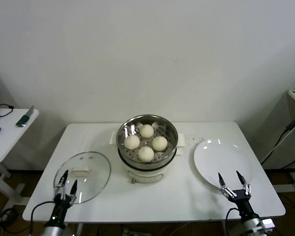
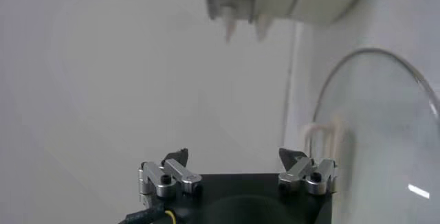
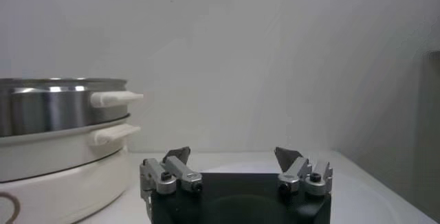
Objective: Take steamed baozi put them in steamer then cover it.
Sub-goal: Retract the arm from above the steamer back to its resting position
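Flanking the steamer holding four steamed baozi, left gripper over the cover and right gripper beside a white plate gape wide, empty.

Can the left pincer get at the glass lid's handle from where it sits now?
Probably yes. The left pincer is open at the near edge of the cover, and nothing lies between it and the cream handle at the lid's centre.

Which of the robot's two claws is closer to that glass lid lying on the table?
The left. The left gripper hangs open right over the near edge of the glass lid, while the right gripper sits open far across the table, by the white plate.
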`<action>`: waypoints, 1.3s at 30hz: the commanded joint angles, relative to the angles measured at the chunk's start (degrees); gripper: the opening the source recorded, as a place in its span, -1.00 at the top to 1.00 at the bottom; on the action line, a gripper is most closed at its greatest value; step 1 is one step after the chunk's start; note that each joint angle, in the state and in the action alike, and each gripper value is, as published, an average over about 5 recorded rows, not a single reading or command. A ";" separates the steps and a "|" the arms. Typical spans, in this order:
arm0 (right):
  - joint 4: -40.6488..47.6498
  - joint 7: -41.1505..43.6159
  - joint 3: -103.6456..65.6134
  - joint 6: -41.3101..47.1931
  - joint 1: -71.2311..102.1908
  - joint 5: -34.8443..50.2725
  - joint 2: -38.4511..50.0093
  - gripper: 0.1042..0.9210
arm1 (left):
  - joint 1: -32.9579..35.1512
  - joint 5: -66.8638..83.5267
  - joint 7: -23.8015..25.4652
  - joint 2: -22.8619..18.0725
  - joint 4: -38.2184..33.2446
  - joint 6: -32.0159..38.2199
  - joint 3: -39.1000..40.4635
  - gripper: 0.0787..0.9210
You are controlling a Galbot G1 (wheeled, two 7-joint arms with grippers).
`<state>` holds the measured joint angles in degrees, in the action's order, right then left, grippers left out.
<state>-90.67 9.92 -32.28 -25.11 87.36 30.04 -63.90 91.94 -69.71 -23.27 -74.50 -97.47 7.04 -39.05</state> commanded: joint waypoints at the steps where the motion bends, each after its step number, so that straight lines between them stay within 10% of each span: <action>1: -0.42 0.06 -0.35 -0.43 0.91 -0.52 -1.03 -0.76 | -5.07 -6.52 -0.89 1.84 9.14 -2.02 0.77 -0.77; 39: 0.03 0.28 -2.75 -1.47 2.39 -0.56 -1.06 -0.76 | -18.36 -2.81 3.35 4.06 17.83 -7.69 7.37 -0.77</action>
<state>-90.81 10.18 -34.96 -26.41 89.72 29.47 -64.85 75.75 -72.79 -20.09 -70.39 -81.33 0.34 -32.22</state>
